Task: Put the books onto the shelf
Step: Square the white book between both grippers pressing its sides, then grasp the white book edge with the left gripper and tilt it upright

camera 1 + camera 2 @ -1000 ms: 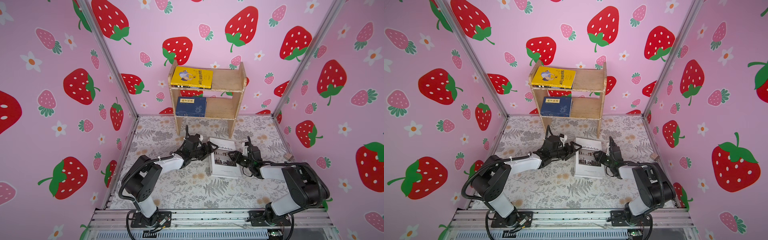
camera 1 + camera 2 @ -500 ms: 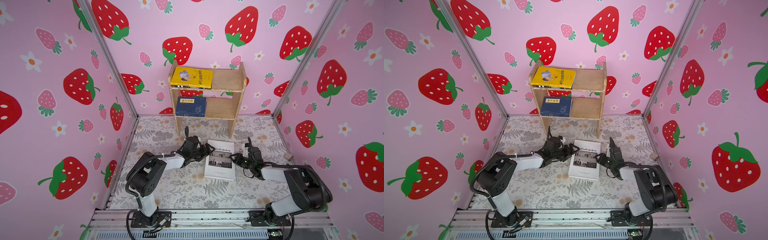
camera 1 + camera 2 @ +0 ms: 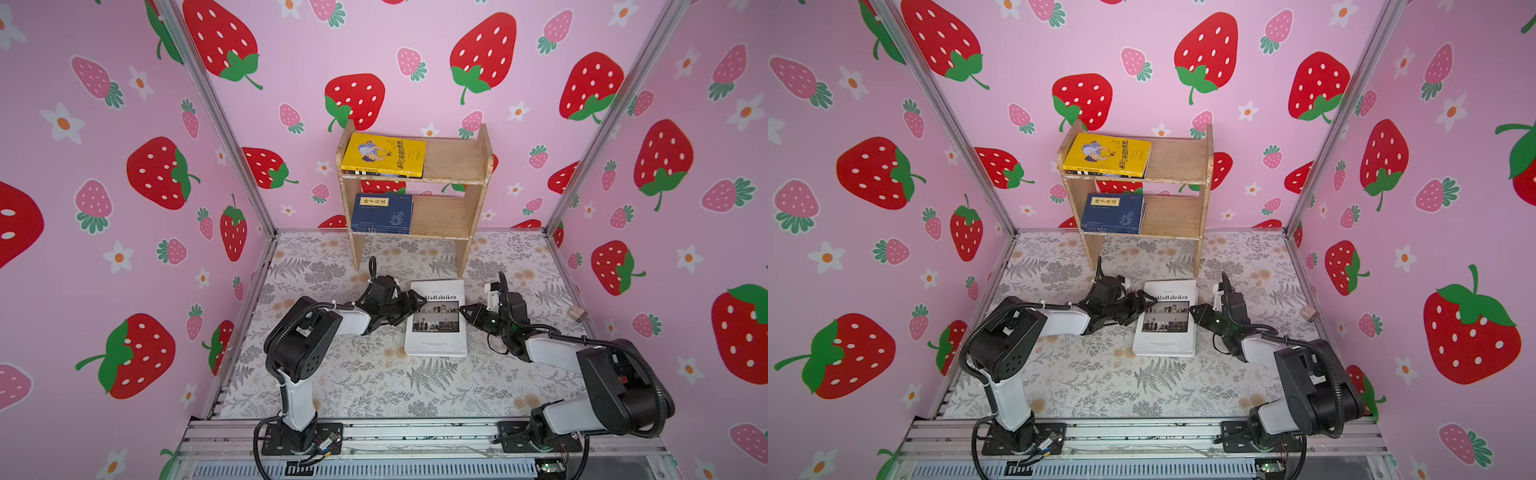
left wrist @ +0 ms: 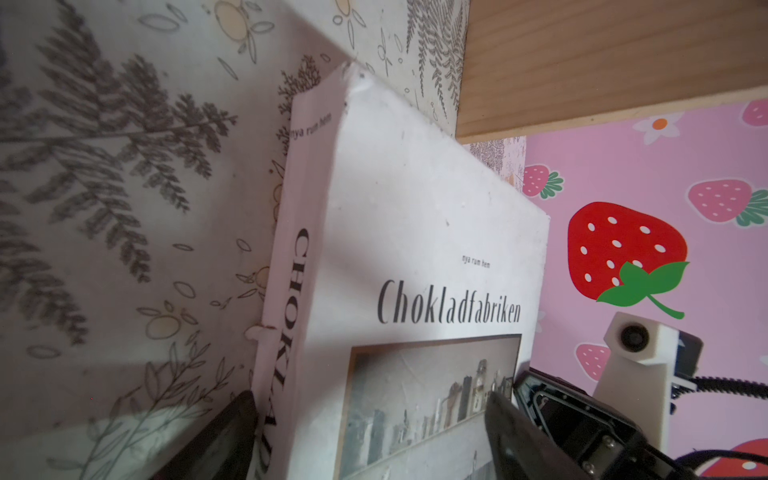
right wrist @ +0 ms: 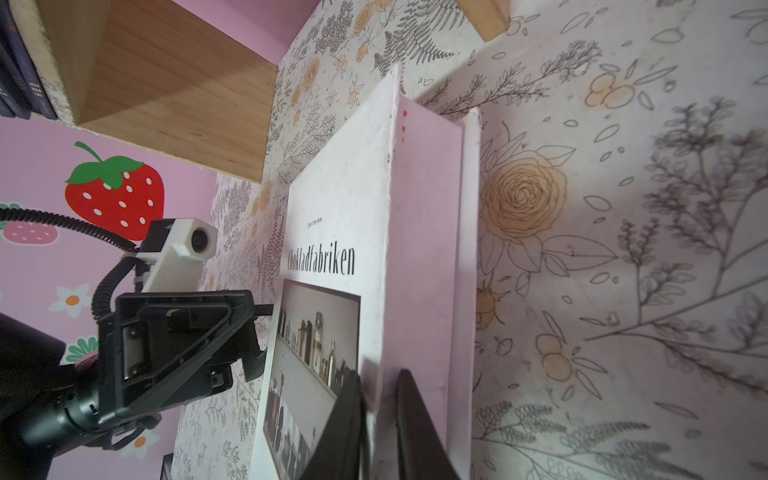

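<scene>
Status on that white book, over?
Left end effector open, astride spine of white book. Right end effector pinching its cover. Nothing in the way.

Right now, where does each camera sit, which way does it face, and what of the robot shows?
Both top views: high in front, looking down at shelf and white book; left arm and right arm show whole, left gripper and right gripper flanking the book.
Left wrist: low, facing the book's spine; own fingertips and the right arm's camera show.
Right wrist: low, facing its page edge; own fingertips and the left arm's camera show.
Shared: both wrist views show the Chokladfabriken title.
</scene>
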Motion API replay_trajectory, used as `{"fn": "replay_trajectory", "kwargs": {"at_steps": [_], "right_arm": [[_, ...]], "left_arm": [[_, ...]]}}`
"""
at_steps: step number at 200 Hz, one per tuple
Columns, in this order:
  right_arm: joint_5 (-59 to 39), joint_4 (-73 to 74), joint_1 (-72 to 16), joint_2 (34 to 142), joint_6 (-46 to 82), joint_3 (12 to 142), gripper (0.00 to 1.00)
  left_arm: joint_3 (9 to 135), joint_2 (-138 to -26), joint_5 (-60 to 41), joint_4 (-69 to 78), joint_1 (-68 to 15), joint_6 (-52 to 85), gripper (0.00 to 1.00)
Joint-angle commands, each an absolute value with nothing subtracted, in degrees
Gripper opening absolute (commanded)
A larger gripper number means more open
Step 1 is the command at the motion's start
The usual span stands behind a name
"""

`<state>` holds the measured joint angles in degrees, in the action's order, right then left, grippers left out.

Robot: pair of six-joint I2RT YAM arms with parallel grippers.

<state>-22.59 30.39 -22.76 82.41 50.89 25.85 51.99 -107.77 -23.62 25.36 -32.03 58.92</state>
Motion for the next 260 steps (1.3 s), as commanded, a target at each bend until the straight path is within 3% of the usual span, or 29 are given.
{"fn": "replay_trajectory", "kwargs": {"at_steps": [1,125,260], "right_arm": [[-28.88,30.53,-24.87,81.4,52.14,26.32,0.02],[-26.34,15.91,-24.17,64.29,49.86,35.83,0.0],[-28.63,8.16,-23.34,60.49,50.61,46.29,0.0]], "left_arm": [[52.66,-104.2,-31.25,29.34,-33.1,58.37,0.87],[48.85,-88.79,-41.76,16.8,-23.52,42.63,0.91],[45.67,-104.92,-53.82,59.32,-22.54,56.5,0.96]]}}
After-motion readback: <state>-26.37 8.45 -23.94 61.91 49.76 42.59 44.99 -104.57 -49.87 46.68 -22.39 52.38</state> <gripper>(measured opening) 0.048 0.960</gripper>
